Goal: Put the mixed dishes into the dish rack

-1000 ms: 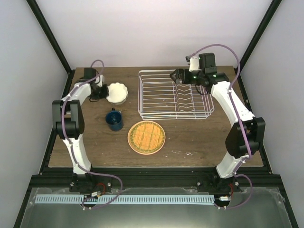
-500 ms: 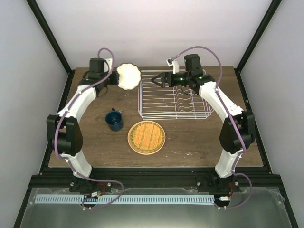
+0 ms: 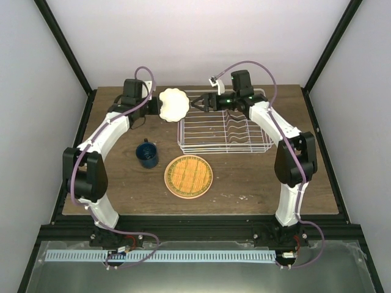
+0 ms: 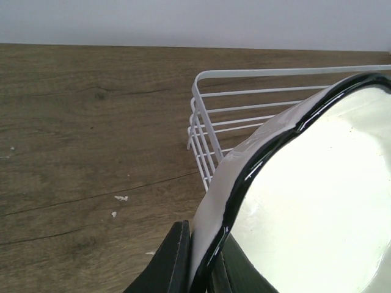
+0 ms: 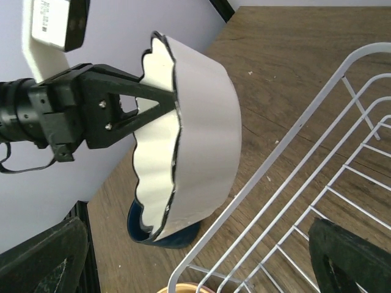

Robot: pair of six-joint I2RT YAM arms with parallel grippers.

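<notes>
Now that my left jaws, clamped on the bowl (image 3: 173, 104), have lifted it off the worktop (image 3: 256, 180) to the rack (image 3: 208, 131), it can go in, my right jaws gaping nearby.

White bowl (image 3: 173, 105), black rim; dark blue mug (image 3: 146, 154); orange plate (image 3: 188, 176), streaked; white rack (image 3: 226, 131); brown woodgrain table (image 3: 256, 177).

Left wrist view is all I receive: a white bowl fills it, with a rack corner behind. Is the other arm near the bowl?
Observer: Yes. In the top view the right gripper is above the dish rack's far left corner, pointing at the bowl.
Operator: Are its jaws open?
Observer: Wide open, by the right wrist view.
Operator: Which dishes wait outside the rack?
Observer: The blue mug and the orange plate, both on the table.
</notes>
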